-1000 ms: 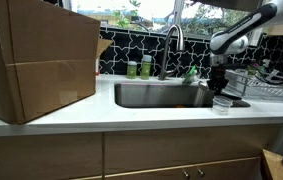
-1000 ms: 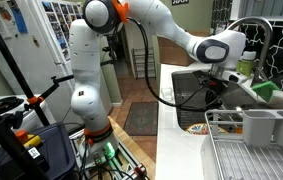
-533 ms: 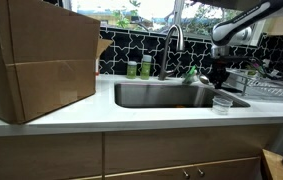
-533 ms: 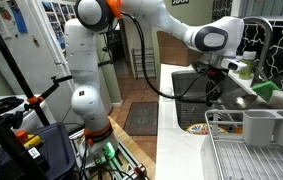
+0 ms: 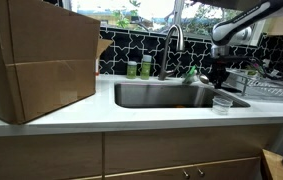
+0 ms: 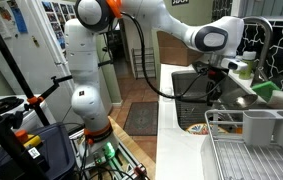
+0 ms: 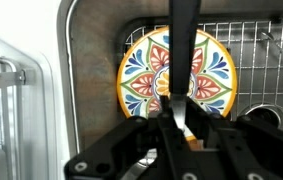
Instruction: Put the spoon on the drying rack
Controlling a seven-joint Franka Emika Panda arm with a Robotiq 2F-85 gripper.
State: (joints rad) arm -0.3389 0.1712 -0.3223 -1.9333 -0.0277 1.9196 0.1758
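End effector (image 7: 178,120) clenched on spoon (image 7: 185,45) above sink (image 5: 153,96), white countertop (image 5: 91,118), black tiled backsplash (image 5: 121,48)

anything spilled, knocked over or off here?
Nothing stands out. The gripper holds the spoon over the sink. The patterned plate lies flat in it, the clear cup stands upright on the counter, and the drying rack sits level.

The spoon (image 7: 185,50) (dark handle, silvery where it is gripped) sits pinched in the gripper (image 7: 181,118) above the sink (image 5: 151,95). The drying rack (image 5: 268,88), low silver-grey wire, stands just beside that sink.
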